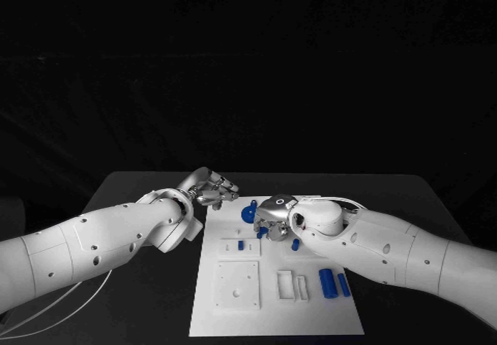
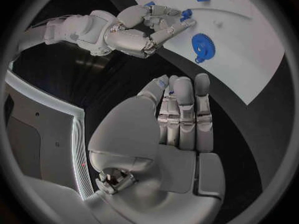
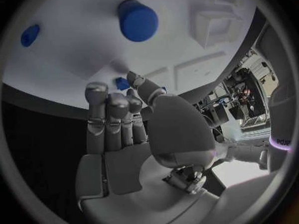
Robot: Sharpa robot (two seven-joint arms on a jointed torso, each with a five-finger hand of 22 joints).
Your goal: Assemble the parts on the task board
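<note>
White task board (image 1: 233, 316) lies on black table (image 1: 135, 188), dark backdrop behind.

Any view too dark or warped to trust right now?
Head view: dark surroundings, but the task board reads brightly and sharp. Left wrist view: fisheye bends the board's edge; the blue gear is clear. Right wrist view: the right hand blocks only a little of the board's edge.

— What is lying under everything here?
— A black table (image 1: 135, 187) is standing there, and a dark cloth backdrop (image 1: 248, 79) is hanging behind it.
— Is something lying on the table's near left side?
— Yes, a thin white cable (image 1: 62, 305) is curving there.
</note>
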